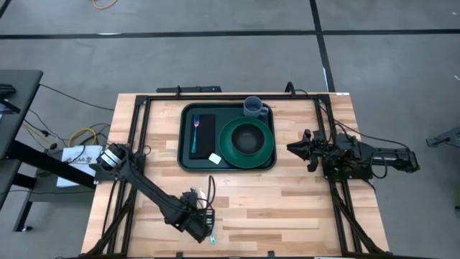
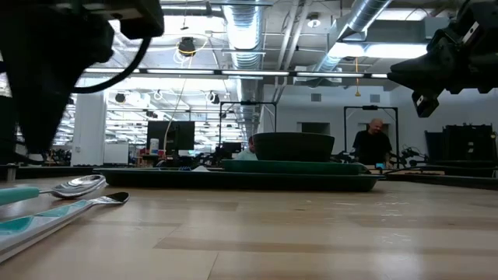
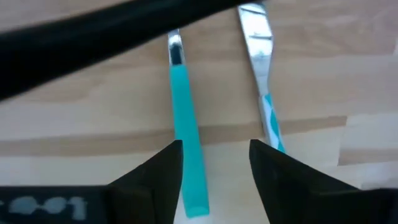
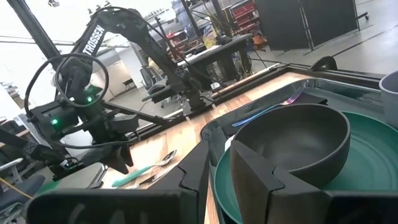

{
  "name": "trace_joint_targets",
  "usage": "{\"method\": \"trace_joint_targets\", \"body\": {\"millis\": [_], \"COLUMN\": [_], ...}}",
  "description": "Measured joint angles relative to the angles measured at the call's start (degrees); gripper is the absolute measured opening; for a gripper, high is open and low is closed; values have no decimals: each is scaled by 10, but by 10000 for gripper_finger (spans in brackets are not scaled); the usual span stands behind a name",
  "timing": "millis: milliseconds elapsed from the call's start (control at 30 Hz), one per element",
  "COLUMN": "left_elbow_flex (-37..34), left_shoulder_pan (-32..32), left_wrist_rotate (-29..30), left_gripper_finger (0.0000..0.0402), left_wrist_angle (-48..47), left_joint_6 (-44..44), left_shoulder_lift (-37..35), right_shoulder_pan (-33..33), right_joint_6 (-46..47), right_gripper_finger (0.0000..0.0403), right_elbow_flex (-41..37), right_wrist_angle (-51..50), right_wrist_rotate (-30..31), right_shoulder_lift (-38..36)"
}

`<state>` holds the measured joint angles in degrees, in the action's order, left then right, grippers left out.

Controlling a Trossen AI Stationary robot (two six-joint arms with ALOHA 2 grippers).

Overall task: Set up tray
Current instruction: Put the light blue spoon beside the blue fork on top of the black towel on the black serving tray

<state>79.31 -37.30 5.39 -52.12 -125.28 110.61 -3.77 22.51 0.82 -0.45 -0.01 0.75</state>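
Note:
The dark green tray (image 1: 188,162) lies at the table's far middle. It holds a narrow black rectangle (image 1: 207,134), a teal-handled fork (image 1: 195,133), a green plate (image 1: 228,148) with a dark bowl (image 1: 248,138) on it, and a grey mug (image 1: 254,108). Two teal-handled utensils lie flat on the wood near the near edge. My left gripper (image 3: 214,180) hangs open over them (image 1: 207,227), one finger on each side of the free end of one teal handle (image 3: 185,143); the other utensil (image 3: 266,93) lies beside it. My right gripper (image 1: 295,149) waits nearly shut to the tray's right.
A small white piece (image 1: 215,157) lies in the tray's near part. Black frame rails (image 1: 136,137) run along both table sides and the far edge. Bare wood lies between the tray and the near edge. A person (image 2: 376,145) stands in the room beyond the table.

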Motion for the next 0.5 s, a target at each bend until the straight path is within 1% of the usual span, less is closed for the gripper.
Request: {"method": "trace_joint_targets", "body": {"millis": [267,500], "left_elbow_flex": [0,-2], "left_shoulder_pan": [15,19], "left_wrist_rotate": [0,-5], "left_gripper_finger": [175,173], "left_wrist_angle": [-49,-46], "left_joint_6": [2,2], "left_shoulder_lift": [0,1], "right_shoulder_pan": [0,0], "right_joint_6": [0,0], "right_gripper_finger": [59,59], "right_elbow_flex": [0,0], "right_wrist_angle": [0,0], "right_wrist_rotate": [0,0], "right_shoulder_lift": [0,0]}}
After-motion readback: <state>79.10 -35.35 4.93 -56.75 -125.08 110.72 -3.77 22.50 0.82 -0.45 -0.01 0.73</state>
